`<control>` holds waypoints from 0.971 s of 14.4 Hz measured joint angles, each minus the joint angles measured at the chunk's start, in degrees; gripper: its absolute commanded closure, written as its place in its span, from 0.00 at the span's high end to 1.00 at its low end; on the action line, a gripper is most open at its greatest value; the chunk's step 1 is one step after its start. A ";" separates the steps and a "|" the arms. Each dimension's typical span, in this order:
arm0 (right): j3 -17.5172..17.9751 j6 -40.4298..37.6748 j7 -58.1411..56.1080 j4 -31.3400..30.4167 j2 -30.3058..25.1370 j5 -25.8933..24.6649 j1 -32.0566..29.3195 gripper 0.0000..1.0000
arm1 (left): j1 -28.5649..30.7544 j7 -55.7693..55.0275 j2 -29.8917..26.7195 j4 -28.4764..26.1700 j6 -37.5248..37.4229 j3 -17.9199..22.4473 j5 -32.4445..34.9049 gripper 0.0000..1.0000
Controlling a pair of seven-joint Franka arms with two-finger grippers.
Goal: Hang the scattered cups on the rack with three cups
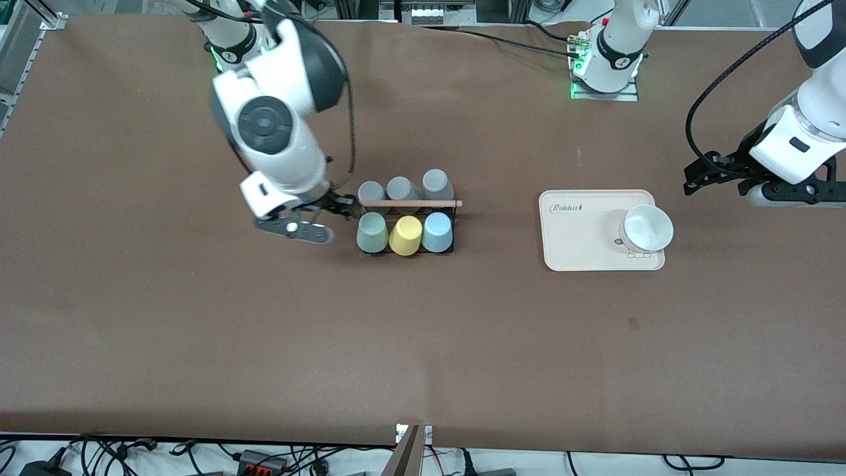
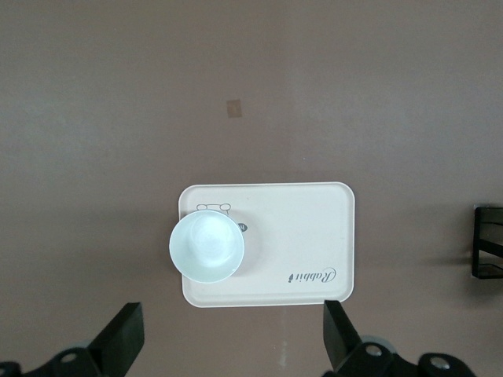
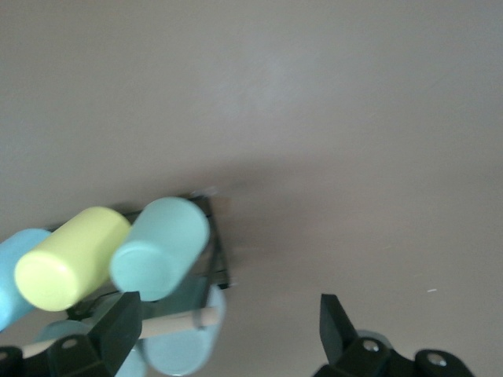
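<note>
The black wire rack with a wooden rod stands mid-table. The sage green cup, a yellow cup and the light blue cup sit upside down on its nearer row of pegs. Three grey cups sit on its farther row. My right gripper is open and empty at the rack's end toward the right arm's end of the table, beside the green cup. In the right wrist view the green cup, the rod and the open gripper show. My left gripper is open and empty.
A cream tray holding a white bowl lies between the rack and the left arm's end of the table. The left wrist view shows the tray, the bowl and the open left gripper, which waits beside the tray.
</note>
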 measured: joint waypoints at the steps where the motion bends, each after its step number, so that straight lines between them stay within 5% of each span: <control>1: -0.14 -1.04 -2.35 0.01 -1.24 0.00 -2.29 1.00 | -0.09 0.00 0.00 0.00 -0.06 -0.14 0.00 1.00; 10: -1.76 -9.60 -33.26 0.04 -11.46 0.00 -24.54 1.00 | -0.23 0.26 0.00 0.03 -0.24 -0.50 0.00 1.00; 14: -5.96 -11.59 -41.00 0.03 -13.63 0.00 -27.99 1.00 | -0.25 0.28 0.00 0.22 -0.24 -0.53 0.00 1.00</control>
